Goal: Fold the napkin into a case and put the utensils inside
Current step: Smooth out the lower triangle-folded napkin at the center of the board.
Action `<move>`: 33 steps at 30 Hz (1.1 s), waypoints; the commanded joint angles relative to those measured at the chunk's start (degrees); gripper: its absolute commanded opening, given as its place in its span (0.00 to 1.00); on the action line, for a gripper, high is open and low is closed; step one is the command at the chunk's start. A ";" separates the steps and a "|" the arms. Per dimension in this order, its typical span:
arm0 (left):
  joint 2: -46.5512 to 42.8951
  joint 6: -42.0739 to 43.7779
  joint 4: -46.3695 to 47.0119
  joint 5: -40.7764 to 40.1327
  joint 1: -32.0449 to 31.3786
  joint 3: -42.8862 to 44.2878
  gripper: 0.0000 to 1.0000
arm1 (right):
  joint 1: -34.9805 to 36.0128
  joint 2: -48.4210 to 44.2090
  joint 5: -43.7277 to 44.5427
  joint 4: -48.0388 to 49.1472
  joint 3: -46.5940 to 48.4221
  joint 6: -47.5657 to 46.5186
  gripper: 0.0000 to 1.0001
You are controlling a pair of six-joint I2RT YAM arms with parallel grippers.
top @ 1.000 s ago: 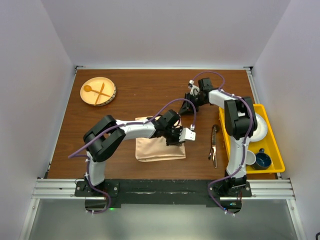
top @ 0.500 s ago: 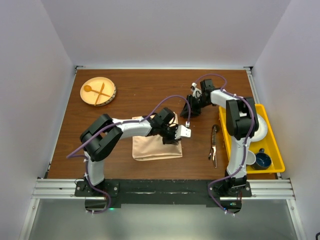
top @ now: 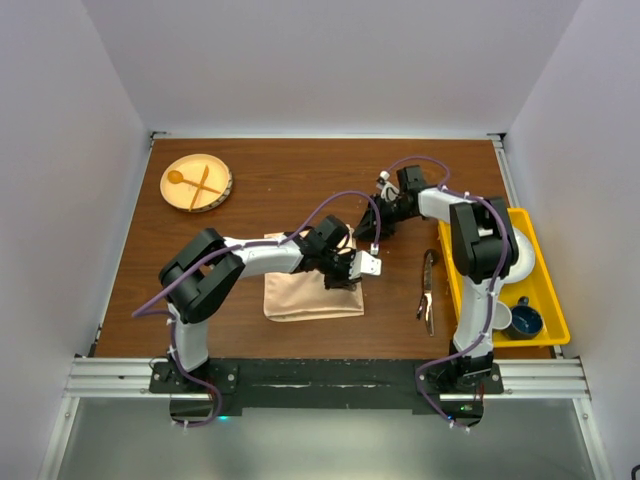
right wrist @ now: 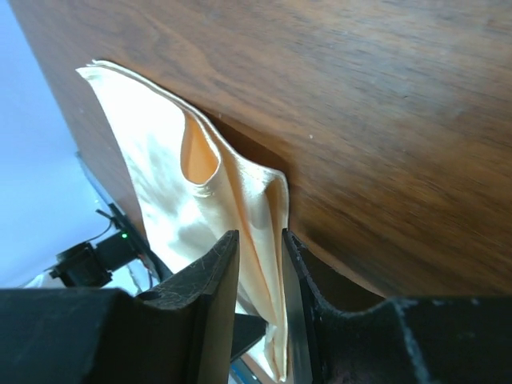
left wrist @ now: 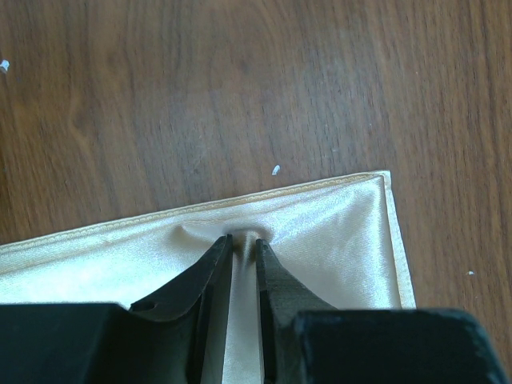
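Nearest, at 4 o'clock from table centre: dark utensils [top: 428,292], lying together on bare wood just beside the yellow bin [top: 450,290], in the same spot as a second ago.

Toward 9 o'clock from them: the napkin [top: 310,292], folded to a peach rectangle and flat on the table [top: 280,190]. Shifted a little toward 9 o'clock against a second ago, unchanged over the last half second.

Near its 4 o'clock corner: left gripper [top: 345,278], clenched on the satin. Seen from the left wrist, dark fingers [left wrist: 212,272] squeezing a small raised pleat just inside the hem, close to the cloth's corner. Carried toward 9 o'clock along with the napkin since a second ago.

Just beyond, toward 1 o'clock: right gripper [top: 371,236], drawn slightly nearer than a second ago and reaching to the napkin's far right corner. Seen from the right wrist, narrow jaws closing around a loose layer of the cloth, with an open loop of fabric bulging beside them.

Farthest, at 10 o'clock: round wooden plate [top: 196,183] carrying a pale spoon and fork, unmoved.
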 commanded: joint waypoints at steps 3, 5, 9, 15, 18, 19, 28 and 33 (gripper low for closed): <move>-0.09 2.29 -2.20 1.17 0.15 0.81 0.22 | 0.16 -4.89 -3.08 6.26 -3.01 4.08 0.32; 0.00 2.55 -2.28 0.90 0.06 1.34 0.22 | 0.16 -4.20 -2.46 5.92 -2.84 3.29 0.31; 0.61 2.64 -2.46 1.25 0.06 1.69 0.22 | 0.60 -2.52 -0.79 6.35 -1.08 2.76 0.26; 1.23 1.85 -2.72 1.69 0.15 2.57 0.22 | 1.22 0.73 1.32 5.12 1.39 0.74 0.21; 1.14 1.67 -2.98 1.78 0.15 2.84 0.22 | 1.57 0.82 2.02 5.47 0.95 0.56 0.17; 1.14 1.67 -3.07 1.96 0.15 3.01 0.22 | 1.66 0.91 2.81 5.56 0.77 0.56 0.17; 0.44 2.20 -4.30 3.01 -0.11 3.36 0.19 | 1.74 2.05 8.35 2.31 0.77 -1.02 0.12; -0.35 2.55 -5.88 4.33 -1.25 3.71 0.16 | 2.09 2.84 10.01 1.26 1.91 -1.28 0.11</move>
